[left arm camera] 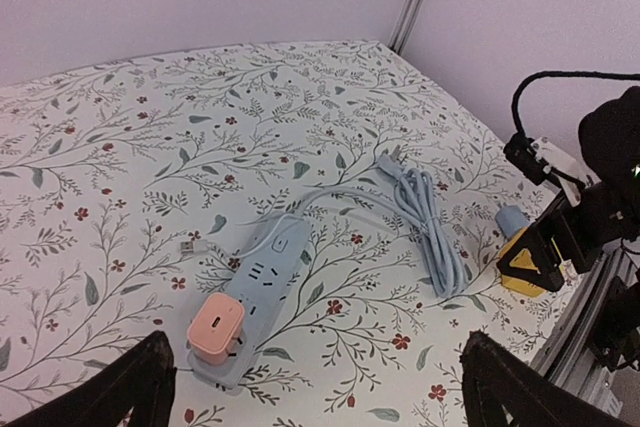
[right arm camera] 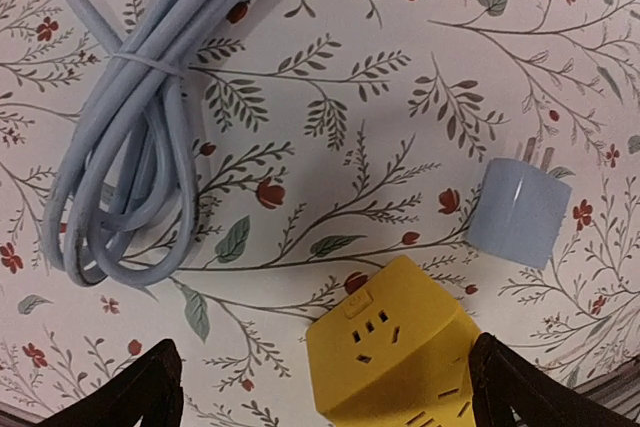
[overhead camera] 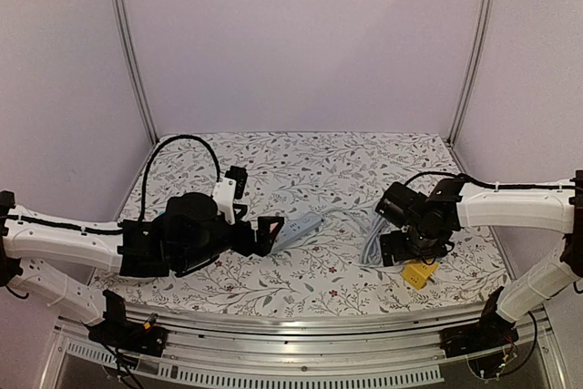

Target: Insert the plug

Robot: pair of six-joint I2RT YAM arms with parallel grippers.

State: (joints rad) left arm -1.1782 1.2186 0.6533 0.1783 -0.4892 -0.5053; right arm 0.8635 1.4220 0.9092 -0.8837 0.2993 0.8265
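A blue-grey power strip (left arm camera: pixel 262 269) lies on the floral table cover; it also shows in the top view (overhead camera: pixel 302 224). A pink plug (left arm camera: pixel 215 326) stands on the socket at its near end, slightly tilted; I cannot tell how deep it sits. My left gripper (left arm camera: pixel 315 397) is open and empty, just behind the strip's near end, its fingertips (left arm camera: pixel 130 392) wide apart. My right gripper (right arm camera: pixel 325 402) is open and empty above a yellow socket cube (right arm camera: pixel 395 357). A blue-grey pronged plug (right arm camera: pixel 520 212) lies beside the cube.
A tied coil of blue-grey cable (right arm camera: pixel 130 147) lies left of the yellow cube, between the two grippers (overhead camera: pixel 372 241). A small USB connector on a thin white lead (left arm camera: pixel 190 244) lies left of the strip. The table's front edge (overhead camera: pixel 301 321) is close in front of the cube.
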